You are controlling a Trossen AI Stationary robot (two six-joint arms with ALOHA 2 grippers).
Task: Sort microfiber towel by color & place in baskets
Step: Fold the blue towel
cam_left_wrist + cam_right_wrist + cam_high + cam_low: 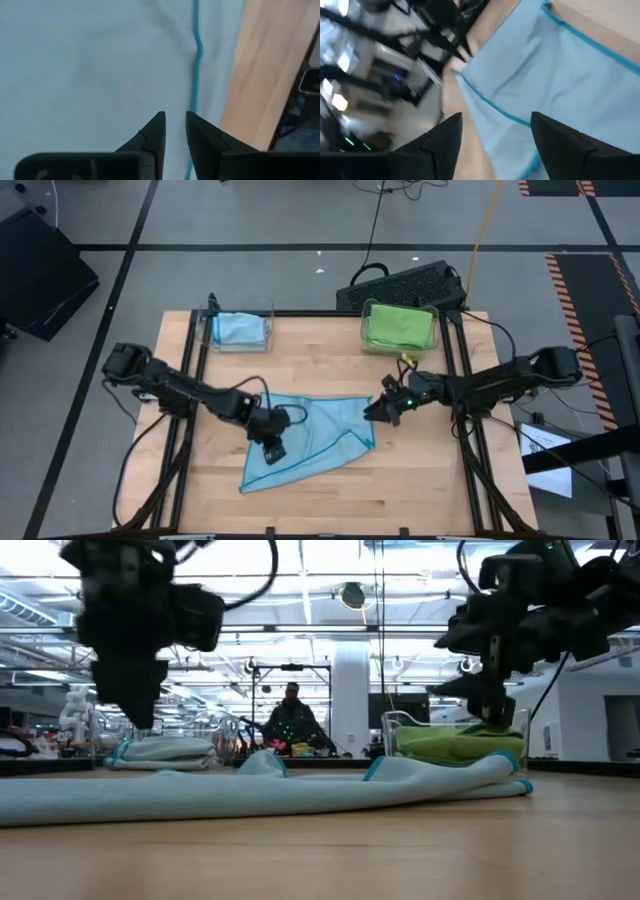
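Claws flank a blue towel point(305, 442) spread on the wooden surface point(420, 490): the left claw point(274, 450), fingers narrowly parted, hovers over its left half; the right claw point(383, 411), fingers wide, hangs at its right corner. Beyond the towel stand two clear baskets, one point(240, 330) with blue cloth, one point(399, 327) with green.

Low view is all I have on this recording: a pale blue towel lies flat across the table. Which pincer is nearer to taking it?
Observer: From above, the right pincer hangs at the blue towel's right corner, jaws open.
Operator: And the left one?
Observer: The left pincer hangs over the towel's middle, jaws nearly together, gripping nothing.
Operator: Are the baskets filled?
Observer: The left basket holds a blue towel; the right basket holds a green one.
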